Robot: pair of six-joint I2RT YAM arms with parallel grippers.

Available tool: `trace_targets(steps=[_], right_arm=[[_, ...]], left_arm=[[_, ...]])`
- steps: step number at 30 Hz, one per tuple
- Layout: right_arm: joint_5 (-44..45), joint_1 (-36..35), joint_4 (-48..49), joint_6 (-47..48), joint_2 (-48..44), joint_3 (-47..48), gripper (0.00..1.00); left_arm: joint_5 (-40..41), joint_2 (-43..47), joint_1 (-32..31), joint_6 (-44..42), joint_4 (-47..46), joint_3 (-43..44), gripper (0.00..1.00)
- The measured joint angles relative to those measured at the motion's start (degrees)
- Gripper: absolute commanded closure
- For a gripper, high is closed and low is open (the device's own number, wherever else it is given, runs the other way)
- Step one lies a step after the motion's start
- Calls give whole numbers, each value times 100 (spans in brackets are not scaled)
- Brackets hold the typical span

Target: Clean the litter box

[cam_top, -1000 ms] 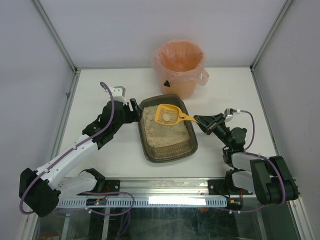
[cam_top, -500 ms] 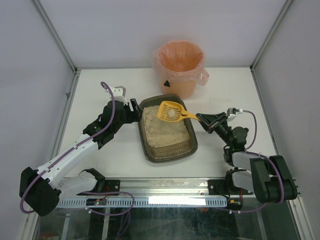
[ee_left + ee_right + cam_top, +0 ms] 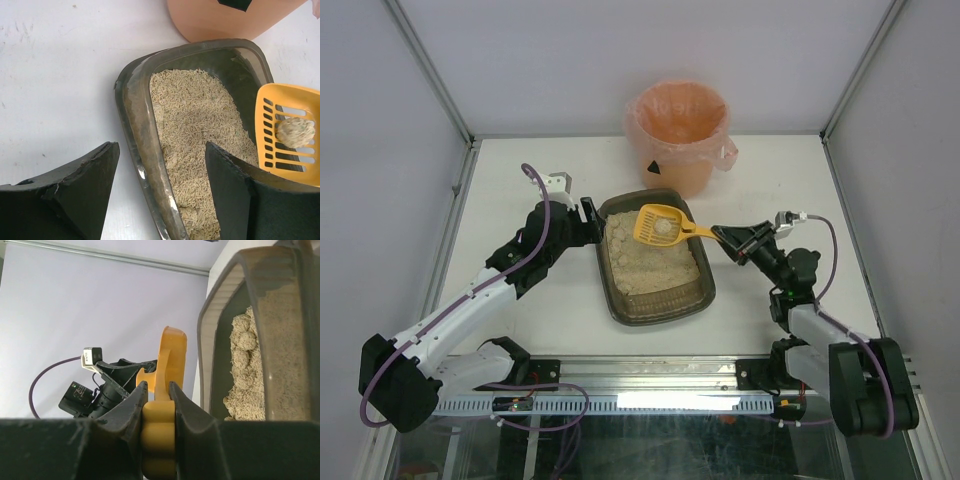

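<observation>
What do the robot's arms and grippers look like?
The left arm has white links and black joints; the right arm is mostly black with a pale grey link. A purple cable loops along each. The left gripper and right gripper have black, wedge-shaped fingers.

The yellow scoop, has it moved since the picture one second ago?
Yes, slightly. The yellow scoop has shifted toward the pink-lined bin, judged against the litter box rim, which stayed put.

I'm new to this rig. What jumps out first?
A yellow scoop, held by the right tool, hovers over the far end of the litter box with a pale clump in it. Behind the box stands a pink-lined bin; the left tool hovers near the box's left rim.
</observation>
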State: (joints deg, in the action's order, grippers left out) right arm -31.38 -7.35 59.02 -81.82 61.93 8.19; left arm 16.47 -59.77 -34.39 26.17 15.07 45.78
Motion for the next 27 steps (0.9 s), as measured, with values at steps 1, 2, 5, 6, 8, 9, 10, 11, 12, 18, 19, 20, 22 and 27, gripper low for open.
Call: trace_targets(steps=[1,2,5,6,8,9,10,11,12,18,19,20,22,27], right_arm=[[-9,11,-179,48,-151,57,100],[-17,31,-367,96,-308,109,100],[-13,92,-1196,293,-863,426,100],[4,103,-1587,389,-1051,634,100],[37,116,-2090,525,-1244,1014,100],[63,129,-2352,581,-1290,1248,100],[87,151,-2608,627,-1300,1493,100],[118,170,-2826,654,-1276,1744,100],[133,184,-2968,656,-1233,1915,100],[133,306,-3517,719,-339,3314,100],[131,323,-3576,743,-155,3558,100],[131,345,-3635,772,37,3825,100],[140,391,-3698,831,385,4295,100],[205,581,-3729,1019,1322,5316,100]], left_arm=[[2,0,0,-2,-2,0,28],[4,2,0,0,-2,0,28],[17,33,0,-4,0,-2,28],[22,55,0,-4,0,-2,27],[50,105,0,-7,7,-2,27],[70,131,0,-7,9,-2,27],[107,153,0,-7,11,-2,27],[125,175,0,-7,13,-2,27],[146,195,0,-9,15,-2,27],[166,284,0,-9,33,-2,26],[168,302,0,-9,33,-2,26],[170,315,0,-9,35,-2,26],[177,337,0,-7,33,-2,26],[190,348,0,-7,35,-2,25]])
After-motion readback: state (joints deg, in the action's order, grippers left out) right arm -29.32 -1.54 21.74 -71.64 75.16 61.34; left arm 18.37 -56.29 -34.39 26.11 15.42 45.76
